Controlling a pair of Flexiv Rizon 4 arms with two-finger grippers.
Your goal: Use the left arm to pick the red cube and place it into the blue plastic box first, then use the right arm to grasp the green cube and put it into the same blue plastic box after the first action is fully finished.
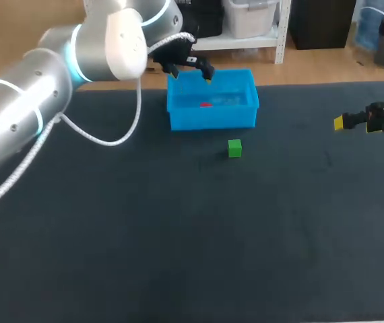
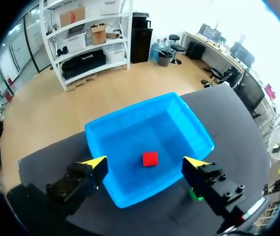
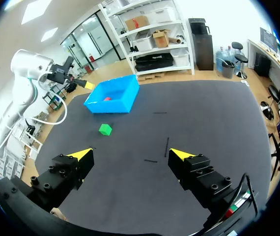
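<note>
While the red cube [image 2: 150, 159] lies in the blue plastic box [image 1: 212, 122] beneath the left gripper [image 1: 192, 75], fingers parted, the green cube [image 1: 234, 148] near the box looks light and rigid: the right gripper [image 3: 130, 155], fingers apart, should pinch opposite flat faces.

A wide desk [image 1: 178, 235] with a dark, matte, almost black top. Two things rest directly on it. A blue plastic box [image 1: 212, 121], rectangular and open at the top, sits upright close to the desk's far edge, a little left of the middle, with one long wall facing the near edge. A small green cube [image 1: 234, 148] lies on the bare desk just in front of that wall, towards the box's right end, near it but not touching. A few short, thin dark marks [image 3: 167, 146] show on the surface right of the cube, towards the desk's middle.
</note>
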